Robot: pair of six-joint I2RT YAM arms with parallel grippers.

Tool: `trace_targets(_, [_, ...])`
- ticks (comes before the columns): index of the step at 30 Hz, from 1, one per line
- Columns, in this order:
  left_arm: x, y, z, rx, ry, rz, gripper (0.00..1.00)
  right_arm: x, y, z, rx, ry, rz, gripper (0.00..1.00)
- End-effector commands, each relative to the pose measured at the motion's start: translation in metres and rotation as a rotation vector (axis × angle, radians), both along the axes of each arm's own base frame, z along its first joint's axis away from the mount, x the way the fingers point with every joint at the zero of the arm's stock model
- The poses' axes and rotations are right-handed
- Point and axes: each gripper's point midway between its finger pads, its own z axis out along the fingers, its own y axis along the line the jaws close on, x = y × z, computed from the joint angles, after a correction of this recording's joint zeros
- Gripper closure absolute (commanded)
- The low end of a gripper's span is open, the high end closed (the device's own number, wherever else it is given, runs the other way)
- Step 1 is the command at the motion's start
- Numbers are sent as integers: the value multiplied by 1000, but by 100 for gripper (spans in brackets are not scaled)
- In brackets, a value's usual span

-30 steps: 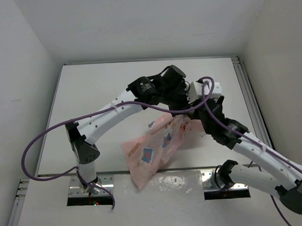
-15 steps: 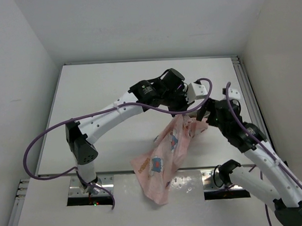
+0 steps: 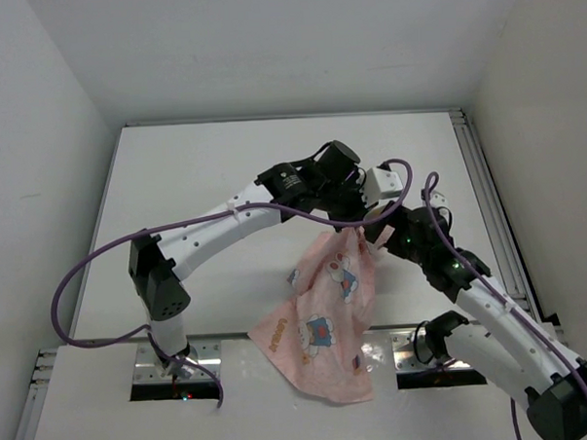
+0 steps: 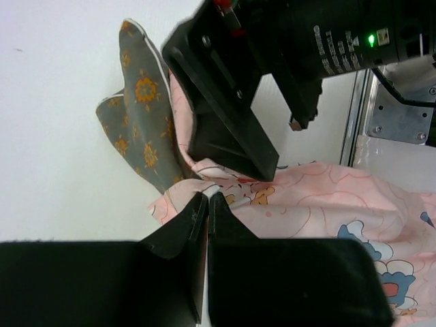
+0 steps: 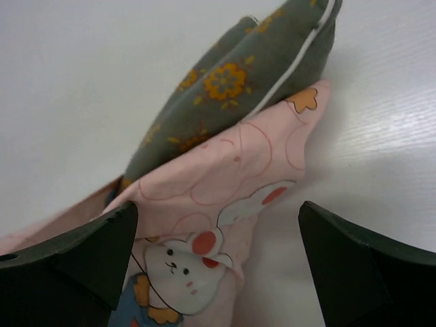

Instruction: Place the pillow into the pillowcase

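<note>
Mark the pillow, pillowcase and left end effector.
pillow [image 5: 225, 88]: right wrist view, dotted olive face.
pillowcase [image 3: 322, 326]: top external view, hanging printed middle.
left end effector [image 4: 207, 199]: left wrist view, between closed fingertips.

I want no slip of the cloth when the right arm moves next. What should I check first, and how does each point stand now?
1. Left gripper shut on the pillowcase edge: ok.
2. Right gripper open, free to push or regrasp: ok.
3. Pillow fully inside: not ok, a corner sticks out of the opening.
4. Pillowcase spread flat: not ok, bunched and creased near the grippers.
5. Pillow seated at the closed end: cannot tell, hidden by cloth.
</note>
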Motion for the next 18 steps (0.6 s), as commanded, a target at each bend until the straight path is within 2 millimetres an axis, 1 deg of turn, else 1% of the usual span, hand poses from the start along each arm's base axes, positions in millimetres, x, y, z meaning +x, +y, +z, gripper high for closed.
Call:
trace_targets(1, [1,-3,26,-88,-45,-5,100,24,13,31,156,-128,-27,1])
trace_targets(2, [0,-4,25,-87,-43,-7,100,28,11,32,178,-139,-43,1])
trace_targets(3, [1,-4,23,-85,-40,-5,100,28,10,21,199,-105,-67,1])
trace_targets(5, [0,-5,22,-85,-35,-7,100,27,8,9,219,-70,-98,1])
trace_targets(6, [0,-4,21,-84,-34,-5,100,24,8,-7,234,-26,-120,2])
trace_targets(7, [1,-5,21,-86,-34,-6,100,22,10,-13,249,-11,-122,2])
trace_targets(8, [1,-4,22,-85,-35,-3,100,25,13,-13,276,-29,-116,2])
trace_targets(9, [1,-5,21,-85,-34,-4,100,21,15,-25,295,-3,-120,4])
trace_targets(12, [0,-6,18,-83,-28,-5,100,25,22,-29,331,1,-104,8])
trace_targets(13, [0,-6,18,-85,-29,-7,100,25,23,-37,315,29,-99,17])
trace_targets(14, [-1,-6,17,-83,-24,-5,100,25,24,-39,305,39,-87,25])
trace_targets(15, [0,-6,16,-82,-23,-4,100,29,24,-36,279,30,-69,35])
trace_targets(16, [-1,-6,17,-84,-23,-9,100,30,23,-39,254,42,-66,44])
trace_targets(17, [-1,-5,15,-78,-25,-9,100,30,18,-42,218,54,-82,64])
trace_targets(18, [-1,-6,15,-79,-28,-12,100,38,16,-31,187,20,-72,78])
